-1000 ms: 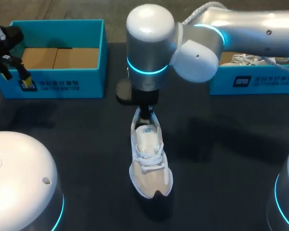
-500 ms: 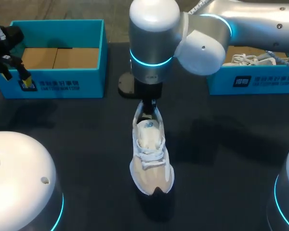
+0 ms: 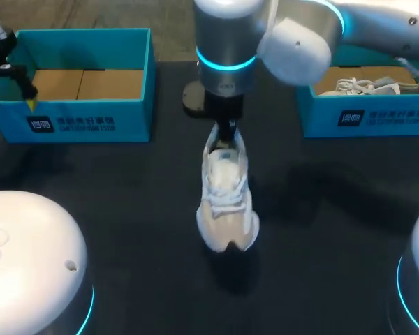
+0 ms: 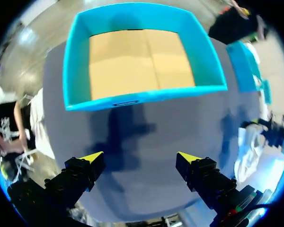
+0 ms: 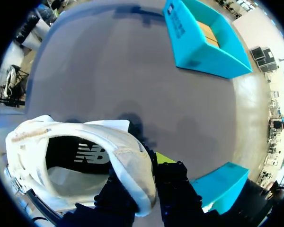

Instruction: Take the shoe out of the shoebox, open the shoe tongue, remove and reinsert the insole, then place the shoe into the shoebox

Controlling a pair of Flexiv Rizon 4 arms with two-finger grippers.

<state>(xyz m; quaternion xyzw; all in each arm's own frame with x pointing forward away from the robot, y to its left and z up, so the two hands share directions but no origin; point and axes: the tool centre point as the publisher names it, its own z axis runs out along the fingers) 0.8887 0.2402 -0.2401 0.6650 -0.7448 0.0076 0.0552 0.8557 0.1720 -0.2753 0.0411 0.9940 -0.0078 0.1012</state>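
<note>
A white sneaker (image 3: 227,202) hangs toe toward me over the middle of the dark table. My right gripper (image 3: 225,136) is shut on its heel collar. In the right wrist view the heel edge of the sneaker (image 5: 71,142) is pinched in the right gripper (image 5: 142,172); one yellow fingertip (image 5: 163,158) shows outside the collar and the other finger is inside the shoe. The dark insole shows inside. My left gripper (image 3: 3,73) is open and holds nothing at the far left, by the empty blue shoebox (image 3: 84,118). Seen from the left wrist, the left gripper (image 4: 139,158) hovers above the table before that shoebox (image 4: 146,94).
A second blue box (image 3: 363,118) at the back right holds another white shoe (image 3: 363,85). Both boxes also show in the right wrist view, the empty box (image 5: 203,42) and the second box (image 5: 222,182). Dark tabletop (image 3: 126,202) lies bare around the sneaker.
My right arm has carried the sneaker a little to the right and away from me. My left gripper has shifted slightly toward the far left corner.
</note>
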